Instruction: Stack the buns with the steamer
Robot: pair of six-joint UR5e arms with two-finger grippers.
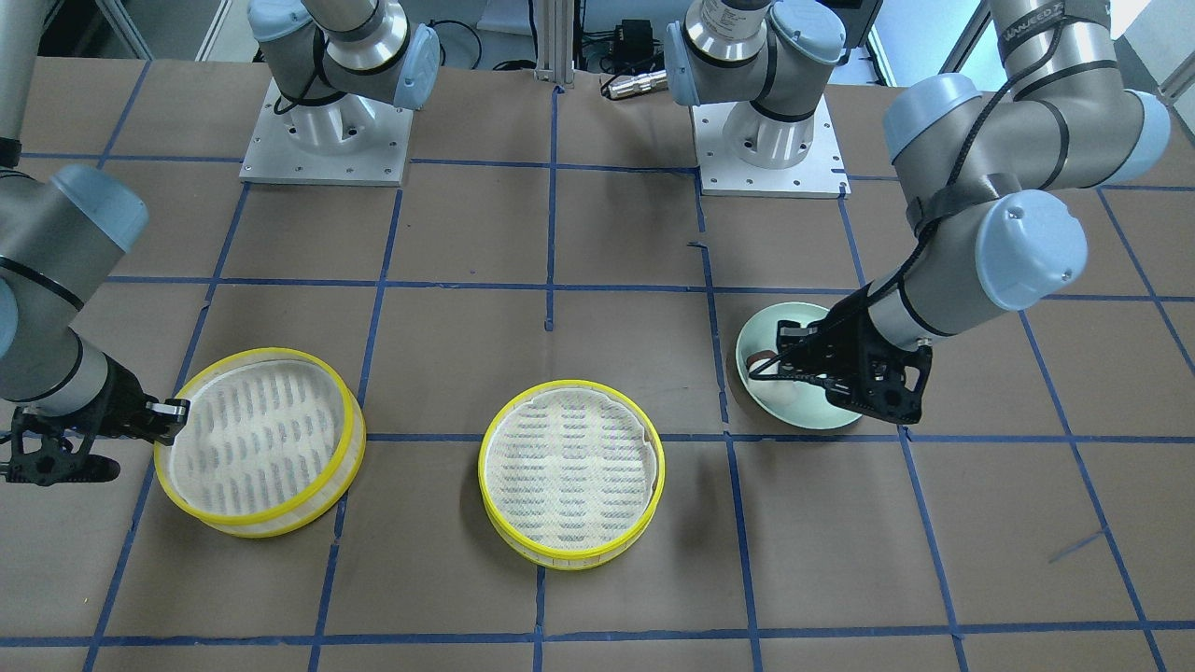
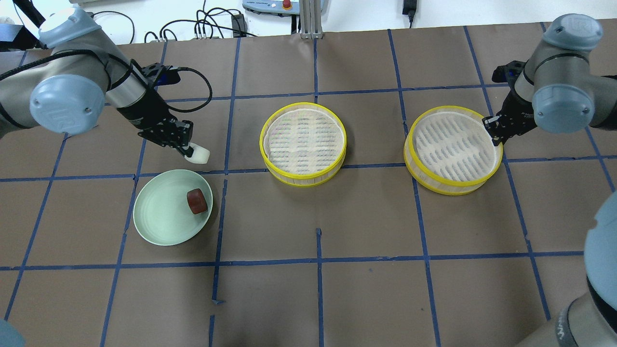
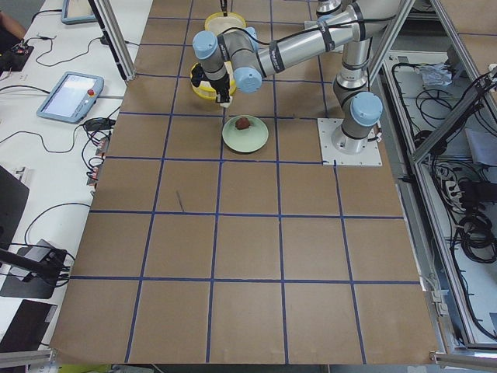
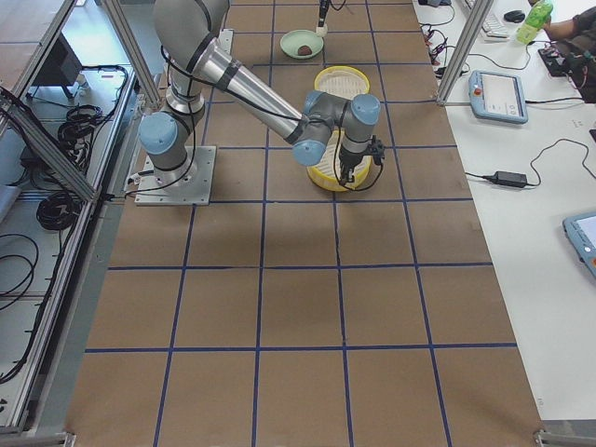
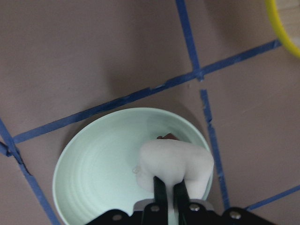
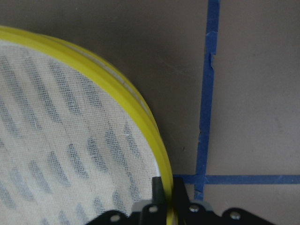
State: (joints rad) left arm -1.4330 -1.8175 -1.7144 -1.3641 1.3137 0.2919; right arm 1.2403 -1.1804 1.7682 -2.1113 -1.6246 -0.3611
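Note:
My left gripper [image 2: 193, 150] is shut on the white bun [image 2: 199, 154] and holds it above the far edge of the mint-green plate [image 2: 159, 221]. In the left wrist view the white bun [image 5: 176, 161] hangs over the plate [image 5: 89, 173]. The reddish-brown bun [image 2: 197, 201] lies on the plate's right side. One steamer tray [image 2: 302, 174] sits at the table's middle. My right gripper [image 2: 492, 128] is shut on the yellow rim [image 6: 136, 108] of the other steamer tray [image 2: 448, 185], at its right edge. Both trays hold no buns.
The table is brown paper with a blue tape grid. The two arm bases [image 1: 327, 131] stand on the robot's side. Cables and a control box lie past the far table edge [image 2: 221, 24].

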